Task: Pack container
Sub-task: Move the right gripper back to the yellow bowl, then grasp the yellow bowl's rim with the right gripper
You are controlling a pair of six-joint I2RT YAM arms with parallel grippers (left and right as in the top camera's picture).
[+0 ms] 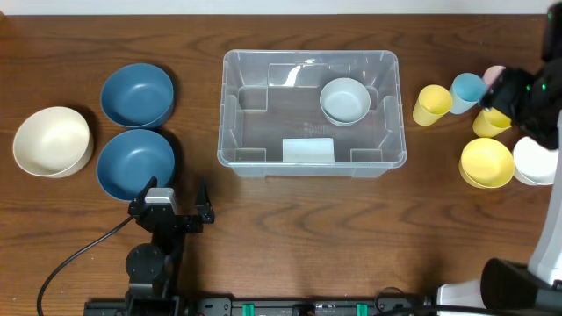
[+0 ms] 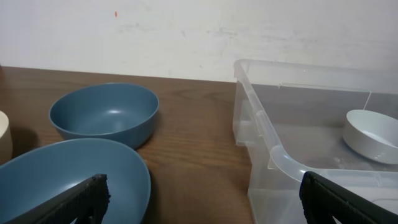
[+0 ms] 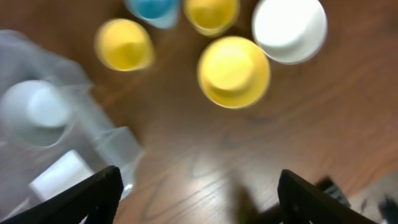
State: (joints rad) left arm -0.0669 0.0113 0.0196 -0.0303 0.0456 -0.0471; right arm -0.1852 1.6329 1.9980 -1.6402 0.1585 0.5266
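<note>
The container [image 1: 312,110] sat in the middle of the table [image 1: 290,237], its long side running from 9 to 3 o'clock in the overhead view. A pale bowl [image 1: 344,100] stood upright inside it, toward the 1 o'clock corner, and a pale label [image 1: 307,150] showed at the 6 o'clock wall. At 9 o'clock from the container were a far blue bowl [image 1: 136,94] and a near blue bowl [image 1: 134,163], close together, with a cream bowl [image 1: 53,140] further out at 9 o'clock. At 3 o'clock stood a yellow cup [image 1: 432,104], a blue cup [image 1: 467,90], a yellow bowl [image 1: 486,162] and a white bowl [image 1: 529,164]. The left gripper [image 1: 176,197] hung at 7 o'clock from the container, just beside the near blue bowl, its jaws spread wide and empty. The right gripper [image 3: 199,199] hovered over the cups at 3 o'clock. Its wrist view was blurred, but its fingers stood far apart with nothing between them.
</note>
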